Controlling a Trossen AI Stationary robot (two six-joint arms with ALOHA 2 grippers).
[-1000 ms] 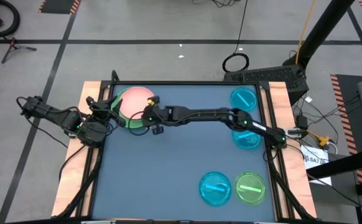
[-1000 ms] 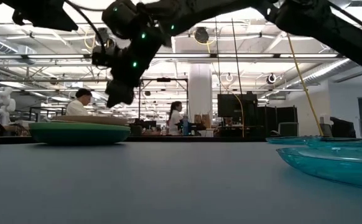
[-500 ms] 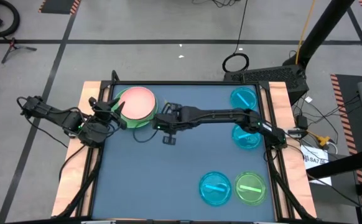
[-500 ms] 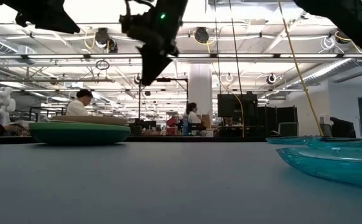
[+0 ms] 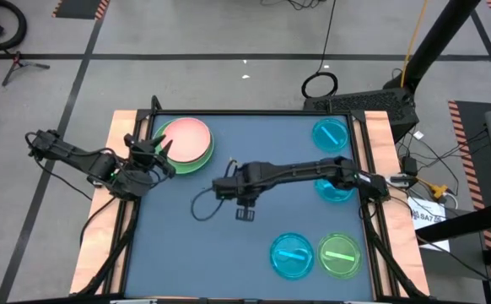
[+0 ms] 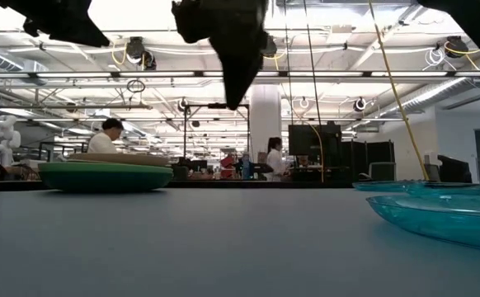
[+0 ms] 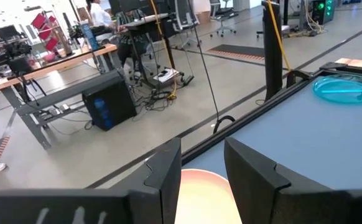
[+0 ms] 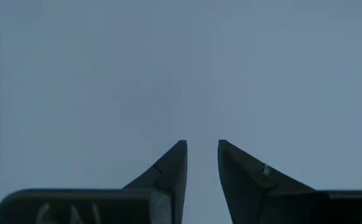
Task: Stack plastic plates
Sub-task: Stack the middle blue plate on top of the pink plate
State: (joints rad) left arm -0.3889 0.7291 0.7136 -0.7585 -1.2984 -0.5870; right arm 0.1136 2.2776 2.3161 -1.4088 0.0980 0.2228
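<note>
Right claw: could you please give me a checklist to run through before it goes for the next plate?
1. Right claw empty: ok, fingers apart, nothing between them.
2. Right claw clear of the stack: ok, it is over the bare blue table.
3. Stack settled: ok, the round pink plastic plate lies flat on the light green round plastic plate.
4. Left claw clear of the stack: ok, it hangs well above the rim.
5. Nearest translucent blue round plastic plate unobstructed: ok, nothing covers it.
</note>
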